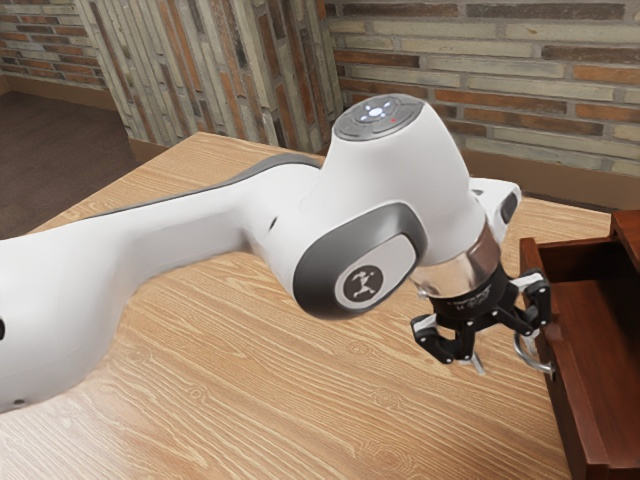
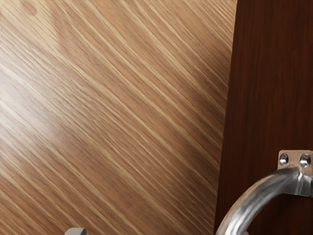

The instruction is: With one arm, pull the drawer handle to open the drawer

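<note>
End effector (image 1: 505,342), fingers spread wide w/ nothing gripped, sits at metal handle (image 1: 533,357) of dark-wood drawer (image 1: 592,400) on surface (image 1: 250,390).

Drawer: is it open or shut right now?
Partly open: the drawer front stands out from the cabinet, and the inside shows behind it.
</note>
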Robot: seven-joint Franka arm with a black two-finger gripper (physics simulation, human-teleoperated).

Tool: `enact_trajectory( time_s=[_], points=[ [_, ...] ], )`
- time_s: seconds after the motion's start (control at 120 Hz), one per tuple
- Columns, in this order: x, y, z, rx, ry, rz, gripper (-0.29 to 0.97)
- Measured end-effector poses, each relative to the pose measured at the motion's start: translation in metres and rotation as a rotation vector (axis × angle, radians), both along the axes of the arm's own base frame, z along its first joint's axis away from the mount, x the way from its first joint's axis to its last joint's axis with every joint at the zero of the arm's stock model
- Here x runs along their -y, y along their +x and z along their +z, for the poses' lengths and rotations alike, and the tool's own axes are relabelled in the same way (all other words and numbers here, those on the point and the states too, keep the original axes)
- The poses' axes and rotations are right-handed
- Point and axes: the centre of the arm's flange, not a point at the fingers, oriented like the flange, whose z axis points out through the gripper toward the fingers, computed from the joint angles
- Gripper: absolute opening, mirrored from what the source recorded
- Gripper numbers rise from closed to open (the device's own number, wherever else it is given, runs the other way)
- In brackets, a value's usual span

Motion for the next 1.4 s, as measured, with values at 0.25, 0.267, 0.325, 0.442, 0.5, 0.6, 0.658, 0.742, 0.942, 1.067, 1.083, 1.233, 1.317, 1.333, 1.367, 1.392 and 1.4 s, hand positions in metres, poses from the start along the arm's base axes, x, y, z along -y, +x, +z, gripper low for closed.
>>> enact_trajectory(
  time_s=[0.25, 0.267, 0.325, 0.442, 0.5, 0.6, 0.658, 0.742, 0.942, 1.067, 1.083, 1.233, 1.317, 1.333, 1.367, 1.392, 1.4],
  points=[
    [-0.008, -0.008, -0.001, -0.007, 0.006, 0.007, 0.33],
    [-0.009, -0.009, -0.001, -0.008, 0.007, 0.007, 0.33],
    [-0.010, -0.012, 0.000, -0.009, 0.009, 0.007, 0.33],
    [-0.016, -0.017, 0.000, -0.011, 0.012, 0.013, 0.33],
    [-0.018, -0.019, 0.001, -0.010, 0.016, 0.014, 0.33],
    [-0.021, -0.023, 0.002, -0.008, 0.021, 0.015, 0.33],
    [-0.023, -0.026, 0.001, -0.010, 0.024, 0.016, 0.33],
    [-0.027, -0.030, 0.001, -0.013, 0.027, 0.019, 0.33],
    [-0.037, -0.036, 0.001, -0.013, 0.035, 0.028, 0.33],
    [-0.040, -0.039, 0.000, -0.014, 0.044, 0.028, 0.33],
    [-0.040, -0.040, 0.000, -0.015, 0.045, 0.028, 0.33],
    [-0.050, -0.048, -0.003, -0.022, 0.052, 0.039, 0.33],
    [-0.058, -0.050, -0.002, -0.023, 0.053, 0.050, 0.33],
    [-0.059, -0.051, -0.002, -0.022, 0.053, 0.051, 0.33],
    [-0.061, -0.052, -0.001, -0.022, 0.054, 0.053, 0.33],
    [-0.061, -0.054, -0.001, -0.021, 0.054, 0.053, 0.33],
    [-0.061, -0.054, -0.001, -0.021, 0.054, 0.053, 0.33]
  ],
)
